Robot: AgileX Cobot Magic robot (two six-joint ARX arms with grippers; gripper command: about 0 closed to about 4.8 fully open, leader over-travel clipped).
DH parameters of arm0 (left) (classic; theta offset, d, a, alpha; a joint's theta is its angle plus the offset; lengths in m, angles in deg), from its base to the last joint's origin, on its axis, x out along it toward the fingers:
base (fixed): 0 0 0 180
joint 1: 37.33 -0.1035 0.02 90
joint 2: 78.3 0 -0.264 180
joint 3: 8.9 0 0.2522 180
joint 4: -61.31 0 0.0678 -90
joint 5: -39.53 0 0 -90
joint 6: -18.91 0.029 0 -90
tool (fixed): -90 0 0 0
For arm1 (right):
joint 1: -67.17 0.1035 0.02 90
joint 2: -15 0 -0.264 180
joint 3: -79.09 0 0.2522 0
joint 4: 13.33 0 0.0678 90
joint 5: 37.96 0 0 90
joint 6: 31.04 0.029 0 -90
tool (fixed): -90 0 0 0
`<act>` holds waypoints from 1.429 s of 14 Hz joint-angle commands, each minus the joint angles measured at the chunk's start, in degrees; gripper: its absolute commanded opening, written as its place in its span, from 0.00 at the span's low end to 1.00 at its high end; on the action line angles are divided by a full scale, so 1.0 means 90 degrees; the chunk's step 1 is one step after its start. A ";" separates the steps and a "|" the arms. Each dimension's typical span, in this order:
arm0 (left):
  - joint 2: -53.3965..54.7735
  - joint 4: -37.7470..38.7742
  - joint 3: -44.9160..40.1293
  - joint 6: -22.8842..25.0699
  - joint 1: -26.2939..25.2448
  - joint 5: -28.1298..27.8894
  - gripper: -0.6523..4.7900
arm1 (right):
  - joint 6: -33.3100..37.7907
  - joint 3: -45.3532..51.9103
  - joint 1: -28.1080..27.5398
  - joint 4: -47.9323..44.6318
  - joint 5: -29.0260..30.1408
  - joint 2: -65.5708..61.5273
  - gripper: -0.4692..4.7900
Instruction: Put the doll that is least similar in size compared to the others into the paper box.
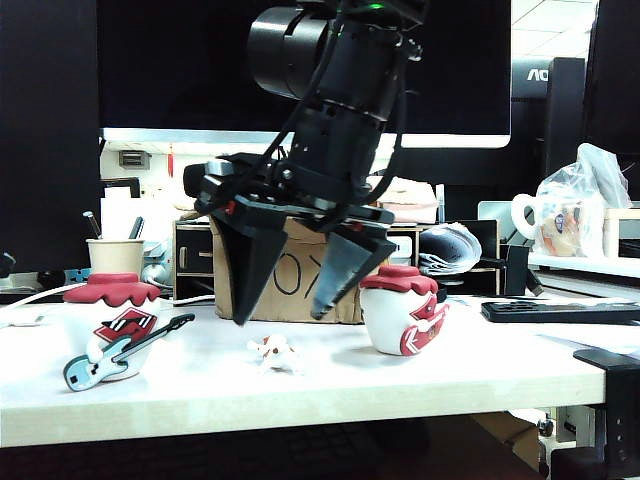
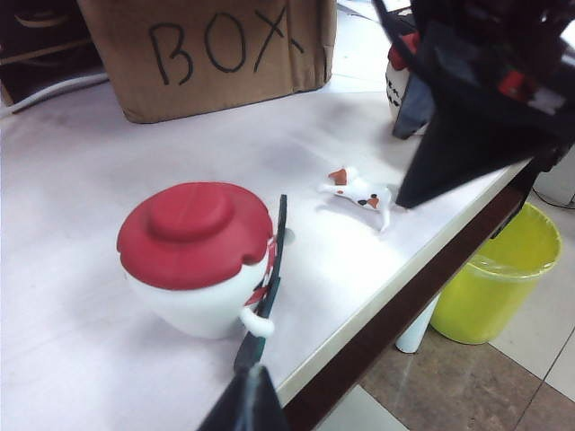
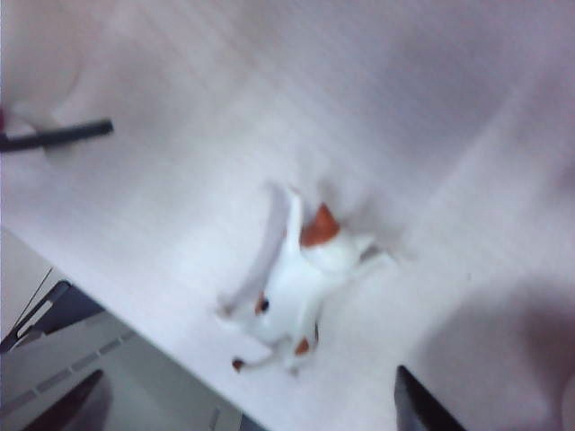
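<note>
Doll: on the table, front centre, between two larger dolls.
Paper box: behind it.
Right gripper: just above the doll (not touching).

Right arm: reaching down steeply from above in the exterior view, wrist angled forward.
Right hand: hanging with fingers pointing downward, spread wide apart and gripping nothing.
Left hand: showing both dark fingertips in its own wrist view; shut together.
</note>
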 commanded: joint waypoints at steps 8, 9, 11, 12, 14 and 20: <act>0.0000 -0.0087 0.0005 0.0019 0.0005 0.0019 0.11 | 0.0066 -0.0032 0.0097 -0.0437 -0.0221 -0.0214 0.69; 0.0000 -0.0087 0.0005 0.0019 0.0005 0.0017 0.11 | 0.0228 -0.0029 0.0102 -0.0432 -0.0328 -0.0257 0.69; 0.0000 -0.0087 0.0007 0.0019 0.0005 0.0019 0.11 | 0.0238 -0.0029 0.0126 -0.0442 -0.0384 -0.0376 0.69; 0.0000 -0.0087 0.0007 0.0019 0.0005 0.0019 0.11 | 0.0352 -0.0029 0.0121 -0.0442 -0.0391 -0.0457 0.69; 0.0000 -0.0085 0.0007 0.0019 0.0005 0.0019 0.11 | 0.0362 -0.0029 0.0121 -0.0423 -0.0379 -0.0542 0.69; 0.0000 -0.0085 0.0005 0.0019 0.0005 0.0017 0.11 | 0.0544 -0.0029 0.0163 -0.0687 -0.0379 -0.0651 0.69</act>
